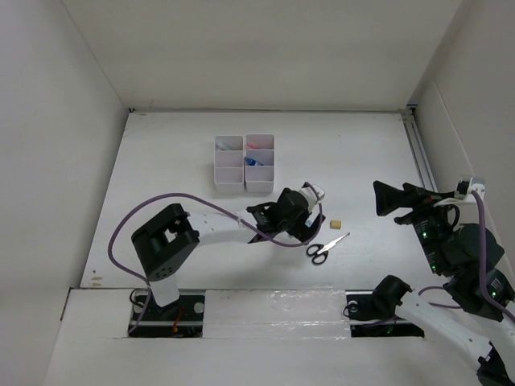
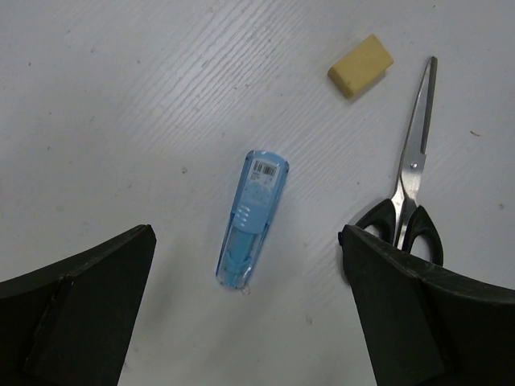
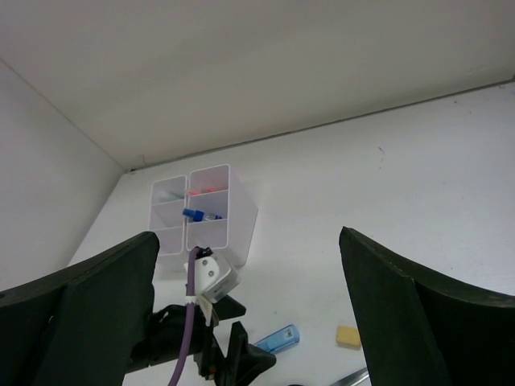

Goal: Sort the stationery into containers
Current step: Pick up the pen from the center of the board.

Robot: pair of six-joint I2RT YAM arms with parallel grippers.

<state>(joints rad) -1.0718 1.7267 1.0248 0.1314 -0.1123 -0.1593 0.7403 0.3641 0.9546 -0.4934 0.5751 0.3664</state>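
A translucent blue highlighter (image 2: 253, 217) lies on the table between the spread fingers of my left gripper (image 2: 245, 235), which hovers open just above it. It also shows in the right wrist view (image 3: 278, 338). Black-handled scissors (image 2: 412, 181) lie to its right, handles by my right finger, and a tan eraser (image 2: 360, 66) lies beyond. In the top view the left gripper (image 1: 310, 227) is beside the scissors (image 1: 326, 248) and eraser (image 1: 336, 223). The white trays (image 1: 245, 183) hold a blue-capped bottle (image 3: 199, 215) and pink-red pens (image 1: 259, 145). My right gripper (image 1: 378, 199) is open, empty and raised.
White walls enclose the table on the left, back and right. The trays (image 3: 240, 221) stand behind the left gripper. The left arm's purple cable (image 1: 161, 201) loops over the table's left side. A rail (image 1: 418, 149) runs along the right wall.
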